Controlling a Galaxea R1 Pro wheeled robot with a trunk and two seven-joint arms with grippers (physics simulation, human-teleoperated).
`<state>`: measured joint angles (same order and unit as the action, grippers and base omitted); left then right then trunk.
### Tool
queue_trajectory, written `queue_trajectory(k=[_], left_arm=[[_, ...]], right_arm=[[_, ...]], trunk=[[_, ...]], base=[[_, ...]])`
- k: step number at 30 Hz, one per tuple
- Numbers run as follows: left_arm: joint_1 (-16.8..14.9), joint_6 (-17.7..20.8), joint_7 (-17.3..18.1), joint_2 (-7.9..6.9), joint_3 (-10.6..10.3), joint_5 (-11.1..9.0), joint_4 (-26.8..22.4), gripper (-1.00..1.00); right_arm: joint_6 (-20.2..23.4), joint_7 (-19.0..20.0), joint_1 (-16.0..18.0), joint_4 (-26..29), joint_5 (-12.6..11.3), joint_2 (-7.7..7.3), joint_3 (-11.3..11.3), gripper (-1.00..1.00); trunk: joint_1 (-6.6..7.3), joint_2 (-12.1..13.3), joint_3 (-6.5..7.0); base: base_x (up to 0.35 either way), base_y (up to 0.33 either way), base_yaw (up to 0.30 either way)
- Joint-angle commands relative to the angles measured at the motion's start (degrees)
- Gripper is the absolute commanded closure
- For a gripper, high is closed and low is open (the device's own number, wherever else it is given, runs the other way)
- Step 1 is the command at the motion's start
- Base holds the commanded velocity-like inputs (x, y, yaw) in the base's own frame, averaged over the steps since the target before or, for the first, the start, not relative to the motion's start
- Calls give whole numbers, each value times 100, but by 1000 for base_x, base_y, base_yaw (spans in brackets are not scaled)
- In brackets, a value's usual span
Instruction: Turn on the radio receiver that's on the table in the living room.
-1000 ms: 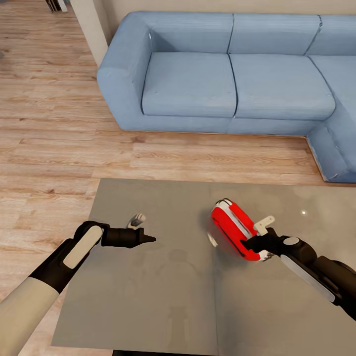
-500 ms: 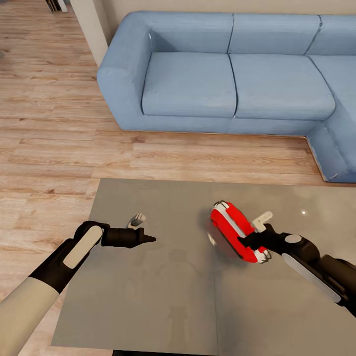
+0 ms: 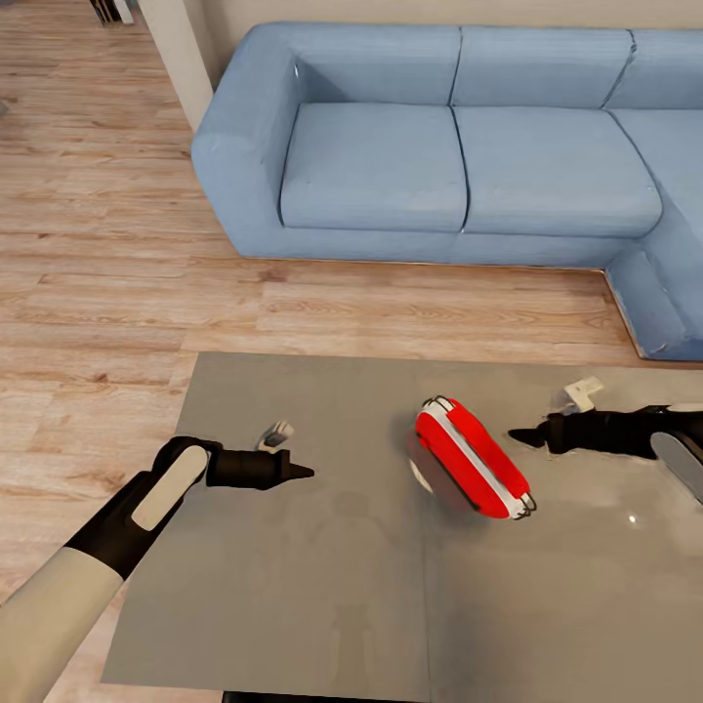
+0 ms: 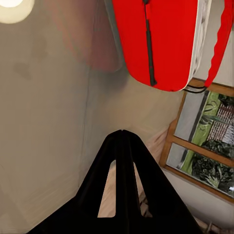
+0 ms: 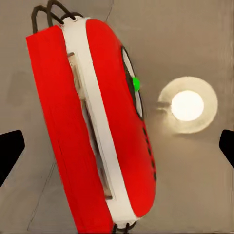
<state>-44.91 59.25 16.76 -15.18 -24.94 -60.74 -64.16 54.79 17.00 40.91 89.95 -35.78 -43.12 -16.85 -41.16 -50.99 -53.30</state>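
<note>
My right gripper [image 3: 515, 436] hangs jaws-apart beside the glossy red radio receiver [image 3: 471, 456]; left gripper [image 3: 305, 473] pinched together, well apart.

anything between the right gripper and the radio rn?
Nothing visible. The right gripper hangs beside the radio receiver with only bare table in the gap; its fingers are spread, the radio off-centre between them, nearer the left one.

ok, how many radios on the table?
1. The radio stands upright mid-table, between the left gripper and right gripper, touching neither. No others in view.
</note>
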Motion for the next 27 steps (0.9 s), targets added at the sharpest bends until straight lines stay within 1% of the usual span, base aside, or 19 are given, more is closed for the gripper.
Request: queue_trajectory(k=[1,3,5,7,9,14,18,23,27], left_arm=[[0,0,1,6,1,1,0,100],[0,-1,2,10,1,1,0,100],[0,1,2,13,4,1,0,100],[0,7,2,14,4,-1,-6,100],[0,16,6,15,4,-11,-20,100],[0,25,17,13,4,-43,-63,100],[0,39,28,4,6,-64,-133,100],[0,47,30,-8,12,-66,-288,100],[0,44,29,-10,15,-62,-367,100]], right_arm=[[154,103,-1,5,-5,-9,188,-100],[364,195,0,10,-2,-23,354,-100],[521,247,1,12,-1,-74,439,-100],[521,284,0,3,-4,-157,477,-100],[521,302,-2,0,-6,-194,482,-100],[521,318,-4,-4,-14,-224,417,-100],[521,320,-44,-10,-13,-225,278,-100],[521,327,-187,-12,-16,-219,237,-100],[521,335,-221,-12,-39,-210,229,-100]], trunk=[[0,0,0],[0,0,0],[0,0,0],[0,0,0],[0,0,0],[0,0,0],[0,0,0],[0,0,0],[0,0,0]], base=[[0,0,0],[0,0,0],[0,0,0],[0,0,0],[0,0,0],[0,0,0],[0,0,0],[0,0,0],[0,0,0]])
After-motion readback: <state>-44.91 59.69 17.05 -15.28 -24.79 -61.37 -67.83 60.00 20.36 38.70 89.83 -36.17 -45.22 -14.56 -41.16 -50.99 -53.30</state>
